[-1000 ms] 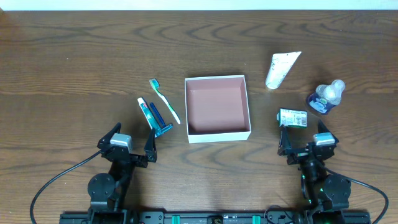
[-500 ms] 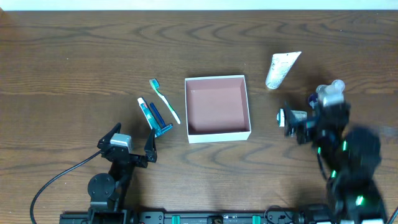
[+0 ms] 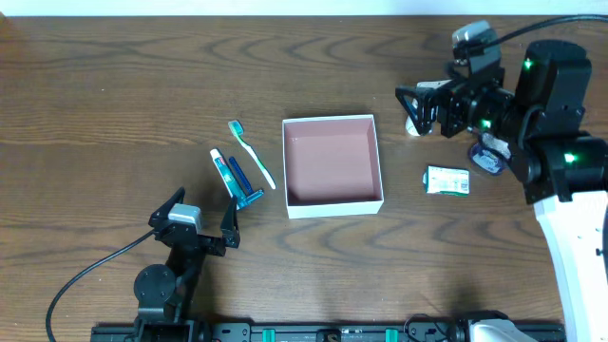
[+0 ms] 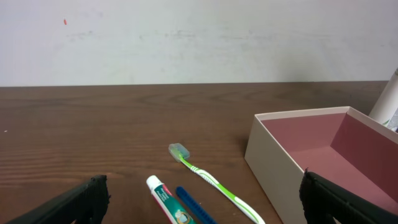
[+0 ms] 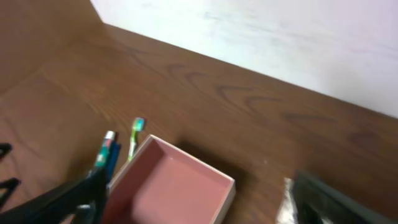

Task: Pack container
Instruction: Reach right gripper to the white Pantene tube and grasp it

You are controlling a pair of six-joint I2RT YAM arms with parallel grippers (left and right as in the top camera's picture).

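The container point(image 3: 334, 204), a white square box with a pink inside, sits mid-table with nothing in it. To its left lie a green toothbrush point(image 3: 252, 152), a toothpaste tube point(image 3: 224, 173) and a blue stick point(image 3: 239, 177). My left gripper point(image 3: 201, 213) rests open near the table's front, just short of them; its wrist view shows the toothbrush point(image 4: 211, 180), toothpaste point(image 4: 169, 198) and container wall point(image 4: 273, 168). My right gripper point(image 3: 424, 103) hangs open and empty above a white tube point(image 3: 415, 122) at the container's far right corner. In its view the container point(image 5: 193, 160) lies below.
A green packet point(image 3: 446, 180) lies right of the container. A blue bottle point(image 3: 484, 157) stands further right, partly hidden under my right arm. The white tube point(image 4: 387, 99) shows at the right edge of the left wrist view. A white wall borders the table's far edge.
My right arm has lifted from its rest at the near right edge and swung away to the far right, above the white tube. The left arm has not moved.
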